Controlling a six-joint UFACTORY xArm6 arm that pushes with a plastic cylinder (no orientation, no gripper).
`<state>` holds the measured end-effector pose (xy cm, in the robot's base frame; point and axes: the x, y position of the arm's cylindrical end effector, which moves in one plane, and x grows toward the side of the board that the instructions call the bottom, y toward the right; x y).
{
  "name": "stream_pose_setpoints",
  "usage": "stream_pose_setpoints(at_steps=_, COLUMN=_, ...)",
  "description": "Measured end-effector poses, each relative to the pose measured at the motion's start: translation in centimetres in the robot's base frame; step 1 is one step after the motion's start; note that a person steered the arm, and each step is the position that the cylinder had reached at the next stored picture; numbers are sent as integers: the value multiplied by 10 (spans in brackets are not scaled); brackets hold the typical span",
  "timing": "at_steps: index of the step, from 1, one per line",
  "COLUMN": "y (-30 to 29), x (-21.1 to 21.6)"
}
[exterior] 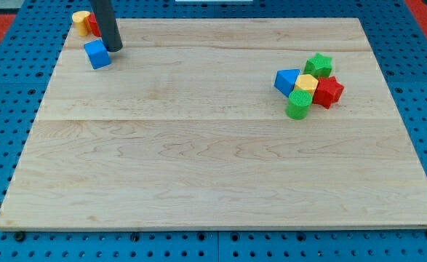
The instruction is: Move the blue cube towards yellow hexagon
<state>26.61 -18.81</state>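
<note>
The blue cube [97,54] lies near the board's top left corner. My tip [115,48] rests just to the right of it, touching or nearly touching its upper right edge. The yellow hexagon [306,84] sits far off at the view's right, in the middle of a tight cluster of blocks.
Around the yellow hexagon lie a blue triangle [286,78], a green star [318,65], a red star [329,92] and a green cylinder [297,105]. A yellow block [80,21] and a red block [93,25] sit at the top left corner, behind the rod. The wooden board [213,167] lies on a blue pegboard.
</note>
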Motion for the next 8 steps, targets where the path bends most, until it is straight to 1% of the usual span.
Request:
stream_pose_setpoints(at_steps=1, y=-46, x=-12)
stream_pose_setpoints(at_steps=2, y=-8, x=42)
stream_pose_setpoints(at_steps=3, y=105, x=78)
stream_pose_setpoints(at_steps=4, y=146, x=90)
stream_pose_setpoints(at_steps=5, y=122, x=100)
stream_pose_setpoints(at_steps=6, y=167, x=128)
stream_pose_setpoints(at_steps=7, y=264, x=128)
stream_pose_setpoints(at_steps=8, y=232, x=128)
